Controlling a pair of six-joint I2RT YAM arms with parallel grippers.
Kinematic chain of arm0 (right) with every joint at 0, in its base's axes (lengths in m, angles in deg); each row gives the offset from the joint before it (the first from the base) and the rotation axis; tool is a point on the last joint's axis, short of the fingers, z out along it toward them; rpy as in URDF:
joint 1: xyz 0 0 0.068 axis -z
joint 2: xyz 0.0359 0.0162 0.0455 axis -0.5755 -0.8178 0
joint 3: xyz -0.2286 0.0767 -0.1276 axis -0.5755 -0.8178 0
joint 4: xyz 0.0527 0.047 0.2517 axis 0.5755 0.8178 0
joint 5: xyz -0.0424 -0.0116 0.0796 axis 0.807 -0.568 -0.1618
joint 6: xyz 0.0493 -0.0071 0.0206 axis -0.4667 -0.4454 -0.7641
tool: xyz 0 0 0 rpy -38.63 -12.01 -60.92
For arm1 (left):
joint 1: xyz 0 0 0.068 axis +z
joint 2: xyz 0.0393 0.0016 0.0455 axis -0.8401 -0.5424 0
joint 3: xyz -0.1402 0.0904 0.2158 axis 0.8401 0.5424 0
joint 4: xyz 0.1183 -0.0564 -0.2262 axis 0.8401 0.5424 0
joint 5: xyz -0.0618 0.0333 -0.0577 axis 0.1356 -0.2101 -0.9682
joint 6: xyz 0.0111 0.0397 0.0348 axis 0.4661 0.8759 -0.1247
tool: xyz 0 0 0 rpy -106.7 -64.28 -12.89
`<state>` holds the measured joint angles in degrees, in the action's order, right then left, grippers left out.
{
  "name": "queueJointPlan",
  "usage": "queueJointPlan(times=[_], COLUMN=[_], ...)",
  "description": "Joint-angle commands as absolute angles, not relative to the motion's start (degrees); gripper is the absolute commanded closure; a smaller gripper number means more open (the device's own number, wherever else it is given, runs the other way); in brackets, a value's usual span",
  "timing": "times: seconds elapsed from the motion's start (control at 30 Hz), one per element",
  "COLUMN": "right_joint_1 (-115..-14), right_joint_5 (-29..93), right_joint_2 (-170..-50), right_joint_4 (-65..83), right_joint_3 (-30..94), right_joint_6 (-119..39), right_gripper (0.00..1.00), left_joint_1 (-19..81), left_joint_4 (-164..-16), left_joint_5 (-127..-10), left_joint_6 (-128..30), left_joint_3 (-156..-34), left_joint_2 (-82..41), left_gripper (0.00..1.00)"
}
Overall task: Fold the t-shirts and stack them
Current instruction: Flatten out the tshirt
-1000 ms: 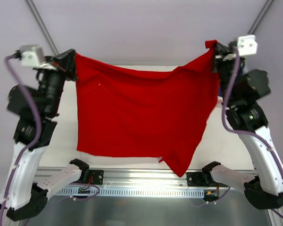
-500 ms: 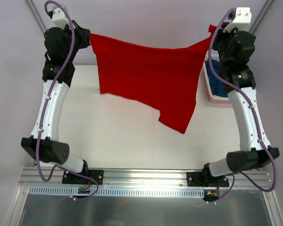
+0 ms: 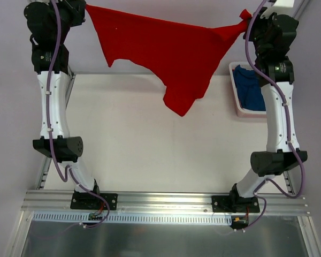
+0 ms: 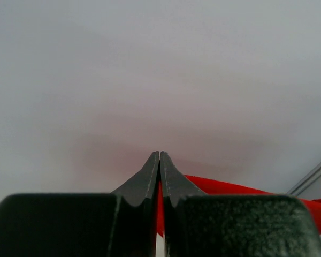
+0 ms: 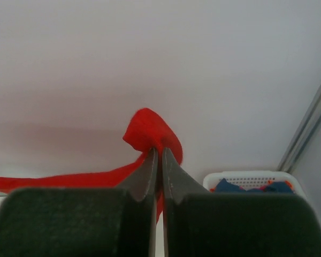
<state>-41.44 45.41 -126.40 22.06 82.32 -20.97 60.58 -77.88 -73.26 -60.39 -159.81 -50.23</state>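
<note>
Both arms are reaching farther back; left claw point(image 4: 159, 156) and right claw point(image 5: 156, 152) are clamping corners of the red shirt point(image 3: 171, 48).

Top view looks down from behind; all views share the red t-shirt point(image 3: 171, 51).

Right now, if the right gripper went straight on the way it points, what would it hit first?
Beyond the red t-shirt bunched in its closed tips, the right gripper faces only the pale back wall; how far off that is remains unclear.
</note>
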Motion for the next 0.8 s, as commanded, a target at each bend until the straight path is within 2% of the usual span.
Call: queueJointPlan(times=[0.0, 0.07, 0.13, 0.17, 0.47, 0.57, 0.77], right_joint_1=[-44.53, -45.68, -47.44, -48.14, -55.95, -58.16, -64.21], right_joint_5=[45.77, 46.37, 46.73, 47.6, 48.93, 49.54, 49.63], right_joint_2=[-112.89, -108.56, -101.56, -99.25, -78.17, -71.22, -59.87], right_joint_4=[14.97, 13.74, 10.58, 9.26, 15.48, 17.93, 24.35], right_joint_3=[77.55, 68.6, 56.95, 53.31, 24.14, 16.91, 3.01], right_joint_6=[-18.22, -18.48, -19.79, -20.06, -25.94, -29.8, -38.59], right_gripper=[1.0, 1.0, 1.0, 1.0, 1.0, 1.0, 1.0], left_joint_1=[61.2, 61.2, 61.2, 61.2, 60.5, 59.79, 58.91], left_joint_4=[-80.62, -81.94, -85.26, -90.85, -97.14, -96.8, -85.3], left_joint_5=[-74.22, -74.75, -74.75, -74.66, -74.13, -72.9, -73.96], left_joint_6=[-58.48, -58.57, -59.88, -60.32, -66.99, -68.93, -71.39], left_joint_3=[-157.71, -151.38, -136.72, -124.57, -76.8, -64.13, -52.84], left_joint_2=[-40.11, -36.76, -29.5, -26.49, -0.03, 10.61, 30.63], left_gripper=[1.0, 1.0, 1.0, 1.0, 1.0, 1.0, 1.0])
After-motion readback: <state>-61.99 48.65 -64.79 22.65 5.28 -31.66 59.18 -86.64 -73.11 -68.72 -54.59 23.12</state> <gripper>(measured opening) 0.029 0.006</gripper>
